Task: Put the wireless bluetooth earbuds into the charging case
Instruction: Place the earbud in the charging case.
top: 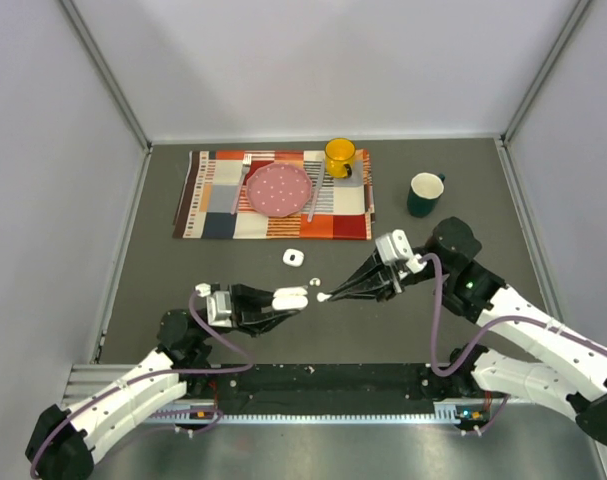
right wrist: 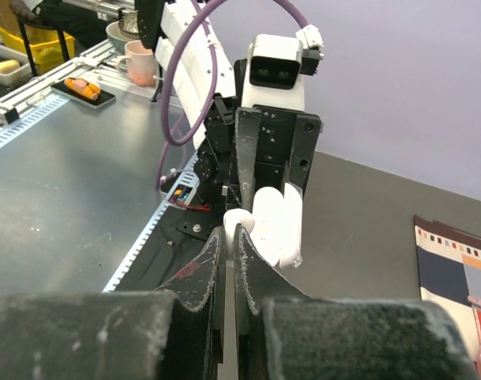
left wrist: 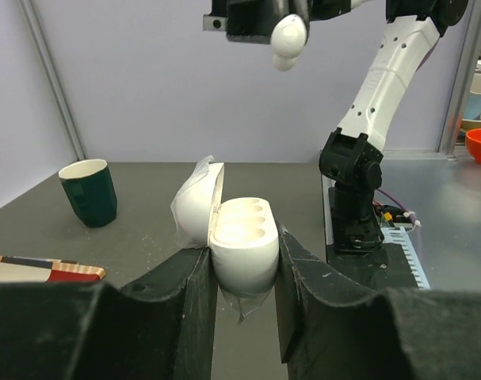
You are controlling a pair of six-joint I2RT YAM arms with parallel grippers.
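My left gripper [top: 286, 300] is shut on an open white charging case [left wrist: 242, 237] and holds it above the table, lid swung back to the left and sockets facing up. The case also shows in the top view [top: 291, 297]. My right gripper [top: 328, 296] is shut on a tiny white earbud [right wrist: 238, 221] and holds it just right of the case; the earbud also shows in the top view [top: 324, 297] and high up in the left wrist view [left wrist: 288, 39]. A second small white case [top: 294, 257] lies on the table. Another tiny earbud [top: 314, 279] lies near it.
A patchwork placemat [top: 273, 195] at the back holds a pink plate [top: 279, 189], cutlery and a yellow mug [top: 340, 157]. A dark green mug [top: 424, 194] stands at the back right. Grey walls close in the sides.
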